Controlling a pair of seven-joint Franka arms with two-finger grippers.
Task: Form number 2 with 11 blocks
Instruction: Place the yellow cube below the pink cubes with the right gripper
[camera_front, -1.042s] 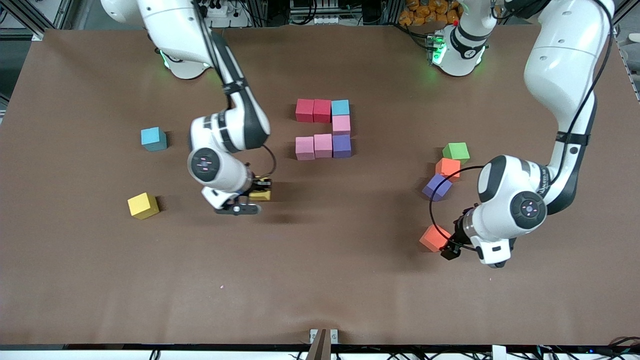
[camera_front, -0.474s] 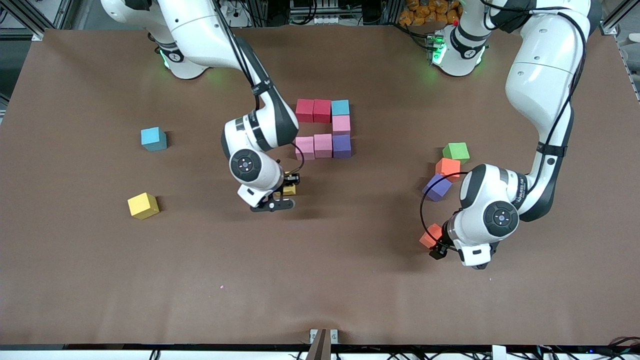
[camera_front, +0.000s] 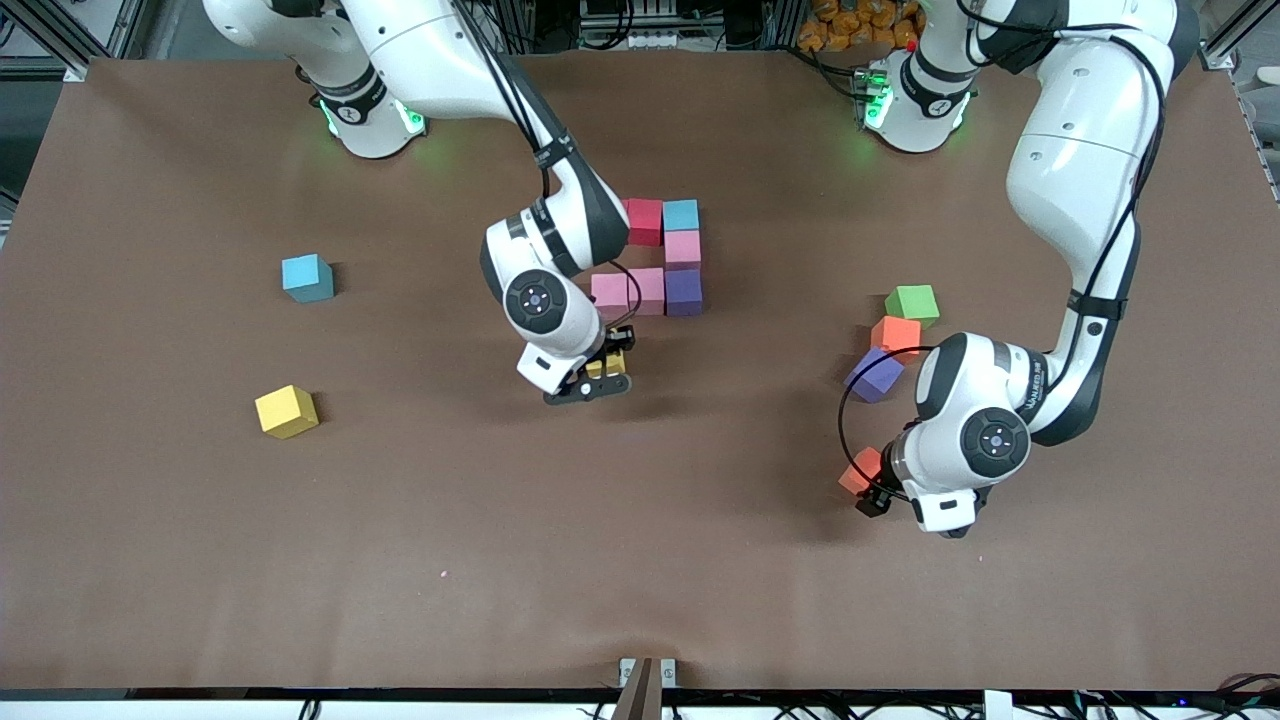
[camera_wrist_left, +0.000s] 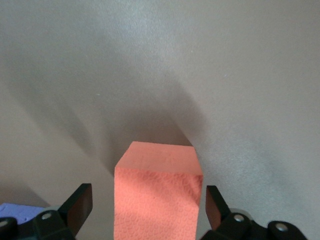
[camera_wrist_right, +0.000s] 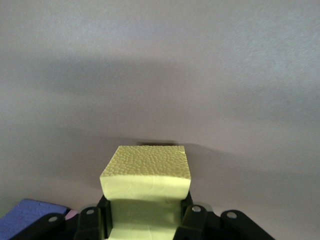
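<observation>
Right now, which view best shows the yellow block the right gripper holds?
The right wrist view: the held yellow block fills the foreground, clamped in the right gripper. The front view shows only a sliver under the wrist. The left wrist view misses it.

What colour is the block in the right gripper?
Yellow block, shown best in the right wrist view.

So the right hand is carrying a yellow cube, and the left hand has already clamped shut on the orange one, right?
Not quite. The right hand does hold a yellow cube, but the left hand is open: the left wrist view shows its fingers standing apart on either side of the orange cube, not gripping it.
</observation>
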